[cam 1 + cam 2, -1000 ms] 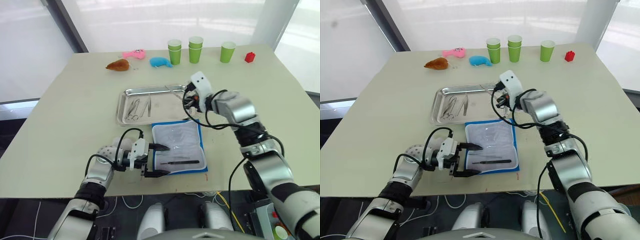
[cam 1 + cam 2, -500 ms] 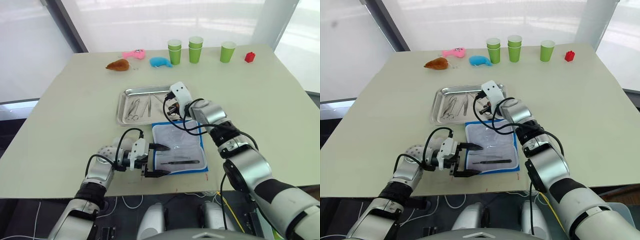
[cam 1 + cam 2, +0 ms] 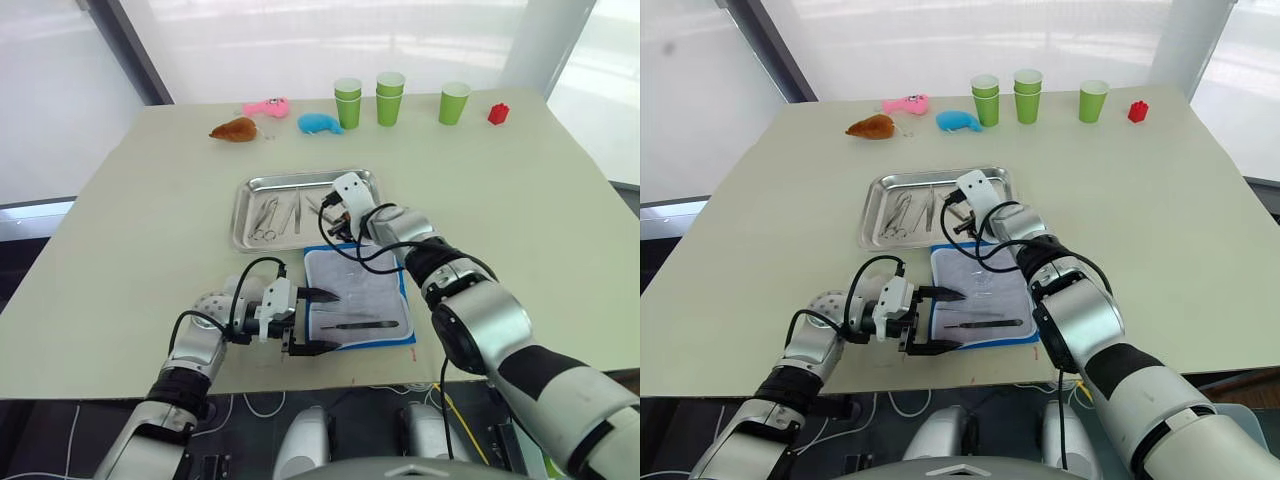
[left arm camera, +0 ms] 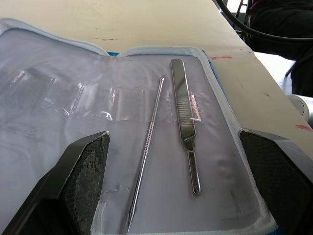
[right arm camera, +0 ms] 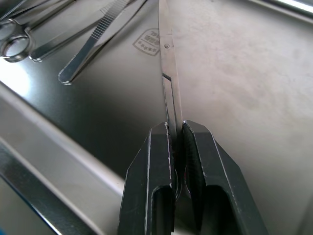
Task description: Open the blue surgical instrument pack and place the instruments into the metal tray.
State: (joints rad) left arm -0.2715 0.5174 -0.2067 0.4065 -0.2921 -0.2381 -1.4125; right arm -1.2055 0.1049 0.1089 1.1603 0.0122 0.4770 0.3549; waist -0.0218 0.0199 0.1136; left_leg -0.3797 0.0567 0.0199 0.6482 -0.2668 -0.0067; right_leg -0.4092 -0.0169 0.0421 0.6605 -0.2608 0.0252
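The flat blue fabric surgical instrument pack is seen lying open on the pale table, its grey-white lining up, just on the robot's side of the shallow shiny steel tray. Two thin silver instruments are left in the lining: a flat-handled straight tool and a slender probe, both lying with their long axes side by side. Several silver tools, ring-handled scissors and tweezers among them, are already laid in the tray's left half.

The right gripper is held over the tray, its fingers pressed together on the handle end of a thin silver scissor-like instrument, whose long axis is pointed away from the wrist and down toward the bare tray floor. The release is judged to turn on this: the tip is already at or just above the steel, inside the rim.

The left gripper is rested at the pack's near-left edge, fingers spread wide, straddling the remaining two tools; it is the nearer arm to them.
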